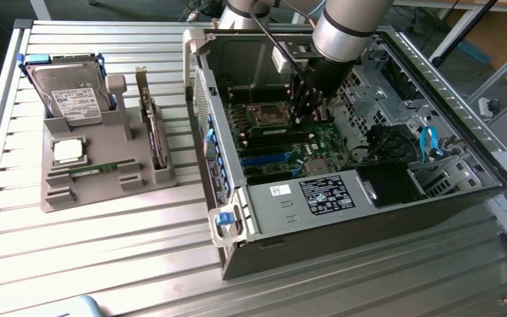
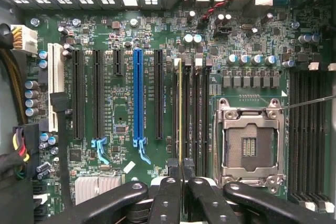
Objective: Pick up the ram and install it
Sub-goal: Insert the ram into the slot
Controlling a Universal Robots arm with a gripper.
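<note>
In the exterior view you see the grey robot arm (image 1: 346,26) reaching down into the open black-and-silver computer case (image 1: 324,198), which lies on its side on the ribbed aluminium table (image 1: 103,264). Your black gripper (image 1: 309,109) hangs low over the green motherboard (image 1: 298,148). The perforated metal drive cage (image 1: 385,86) is close on the exterior view's right, and the case's rear wall stands farther off on the exterior view's left, so the room is tighter on the cage side. Well apart, on the exterior view's left, the grey moulded parts holder (image 1: 103,191) carries a silver hard drive (image 1: 73,92), a square silver processor chip (image 1: 67,150), an upright dark expansion card (image 1: 152,132) and a narrow green strip (image 1: 90,169) lying in its front groove. In the wrist view your black fingers (image 2: 168,192) are pressed together on the ram (image 2: 180,108), a thin green board seen edge-on. It runs in line with the black memory slots (image 2: 199,108). It sits between a long black expansion slot (image 2: 158,95) and the metal-framed processor socket (image 2: 251,142). You cannot tell whether its lower edge is seated. The neighbouring slots, the blue expansion slot (image 2: 137,95) and the socket all lie low, leaving open room along both faces of the stick. A bundle of black, yellow and red cables (image 2: 16,145) keeps to the board's edge, well apart.
</note>
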